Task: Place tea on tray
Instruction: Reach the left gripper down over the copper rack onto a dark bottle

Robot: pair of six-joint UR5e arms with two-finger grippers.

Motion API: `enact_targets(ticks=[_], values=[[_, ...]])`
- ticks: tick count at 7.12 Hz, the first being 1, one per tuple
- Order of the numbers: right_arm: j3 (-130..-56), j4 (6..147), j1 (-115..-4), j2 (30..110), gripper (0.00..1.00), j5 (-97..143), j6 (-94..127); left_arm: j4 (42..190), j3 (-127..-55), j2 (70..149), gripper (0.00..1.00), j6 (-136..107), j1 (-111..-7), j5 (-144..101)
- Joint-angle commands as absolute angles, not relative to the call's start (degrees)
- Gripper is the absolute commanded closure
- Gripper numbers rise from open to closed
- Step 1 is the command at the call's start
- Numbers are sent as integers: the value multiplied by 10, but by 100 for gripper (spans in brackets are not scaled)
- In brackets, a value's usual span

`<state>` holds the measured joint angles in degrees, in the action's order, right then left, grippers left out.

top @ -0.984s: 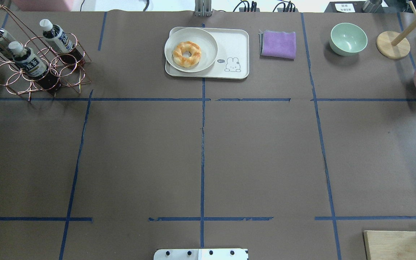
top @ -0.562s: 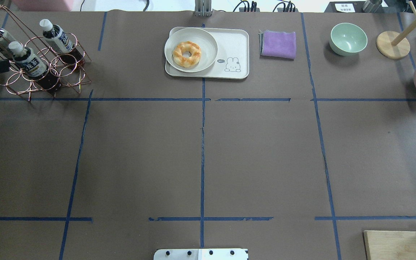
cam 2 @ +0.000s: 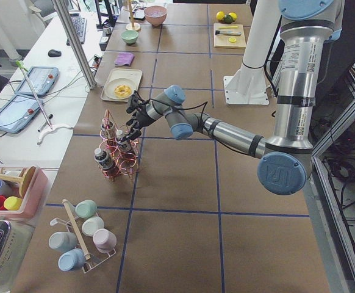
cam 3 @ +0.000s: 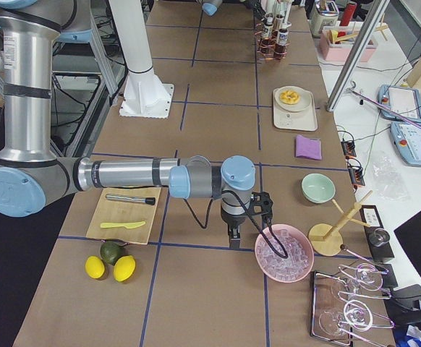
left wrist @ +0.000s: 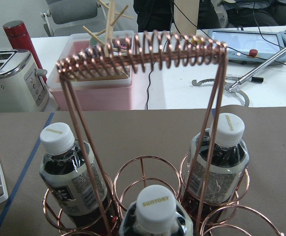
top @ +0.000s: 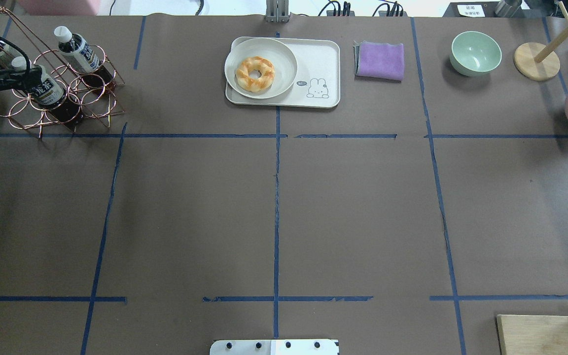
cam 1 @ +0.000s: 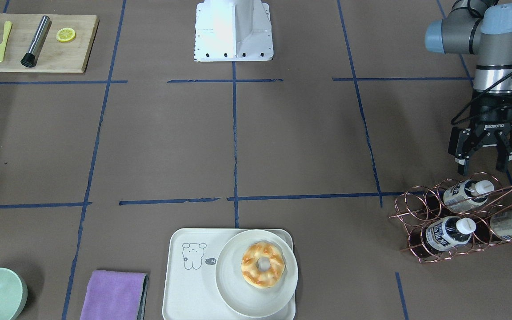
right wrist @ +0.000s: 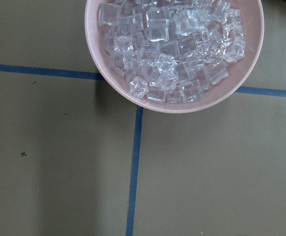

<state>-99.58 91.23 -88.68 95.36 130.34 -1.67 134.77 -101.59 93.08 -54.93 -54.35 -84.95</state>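
Left side: reaches out with the left arm [cam 2: 232, 135], forearm nearly level, upper arm upright, left wrist [cam 1: 498, 76] turned down. Points the left gripper [cam 1: 482, 169] downward, jaws spread wide, nothing between the fingers [cam 1: 503, 161]. Right side: stretches the right arm [cam 3: 124, 173] out level and low, right wrist [cam 3: 238, 173] bent straight down. Shows the right gripper [cam 3: 233, 235] on the side camera only; jaws spread wide.

3 teas [cam 1: 445, 233] in rack [left wrist: 143, 51], plate [cam 1: 238, 291] on tray [cam 1: 185, 291]
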Motion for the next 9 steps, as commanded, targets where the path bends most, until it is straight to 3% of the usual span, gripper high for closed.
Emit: enact_targets(ticks=[1, 9], values=[[-996, 912, -887, 954, 0, 1303, -17, 1371, -994, 936, 29, -550, -543, -850], [-998, 912, -887, 953, 0, 1303, -16, 1373, -990, 945, 31, -544, -545, -849]])
